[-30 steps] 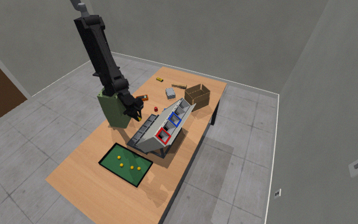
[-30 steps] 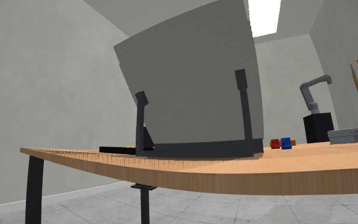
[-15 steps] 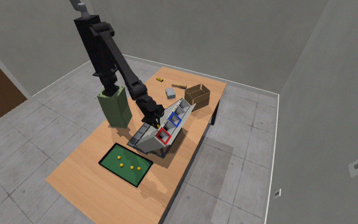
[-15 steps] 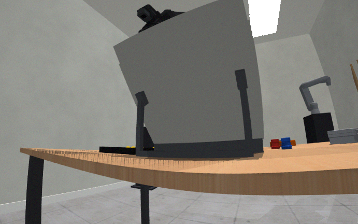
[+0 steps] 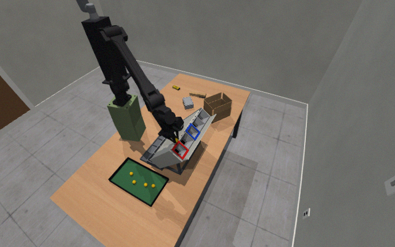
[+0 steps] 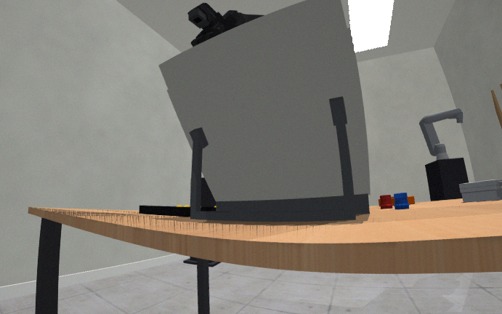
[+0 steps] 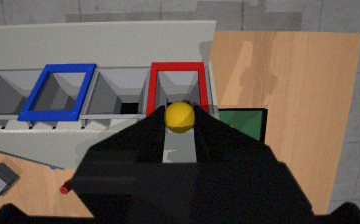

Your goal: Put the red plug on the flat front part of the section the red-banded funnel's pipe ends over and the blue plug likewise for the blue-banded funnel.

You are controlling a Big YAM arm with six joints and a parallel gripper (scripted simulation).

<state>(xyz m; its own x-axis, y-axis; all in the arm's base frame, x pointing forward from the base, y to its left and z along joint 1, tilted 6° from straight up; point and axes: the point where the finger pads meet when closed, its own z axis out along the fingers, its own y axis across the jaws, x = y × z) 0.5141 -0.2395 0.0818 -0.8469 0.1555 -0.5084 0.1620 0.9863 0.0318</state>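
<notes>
My gripper (image 5: 174, 140) (image 7: 179, 111) is shut on a yellow marble (image 7: 180, 115). It holds the marble just above the near edge of the red-banded funnel (image 5: 180, 150) (image 7: 177, 66), at the end of the funnel row on the tilted grey cover (image 5: 166, 157) (image 6: 268, 117). The blue-banded funnel (image 5: 192, 132) (image 7: 62, 68) is two places along the row. The red plug (image 6: 385, 200) (image 7: 65, 189) and the blue plug (image 6: 400, 200) stand on the table behind the cover's foot. The sections under the cover are partly hidden by the cover and my arm.
A green tray (image 5: 149, 196) (image 7: 241, 124) with several yellow marbles lies on the wooden table (image 5: 106, 208). A cardboard box (image 5: 218, 106), a small grey case (image 5: 187, 103) (image 6: 485, 190) and a yellow item (image 5: 175, 87) lie further back. The arm's green pedestal (image 5: 126, 118) stands at the table's left edge.
</notes>
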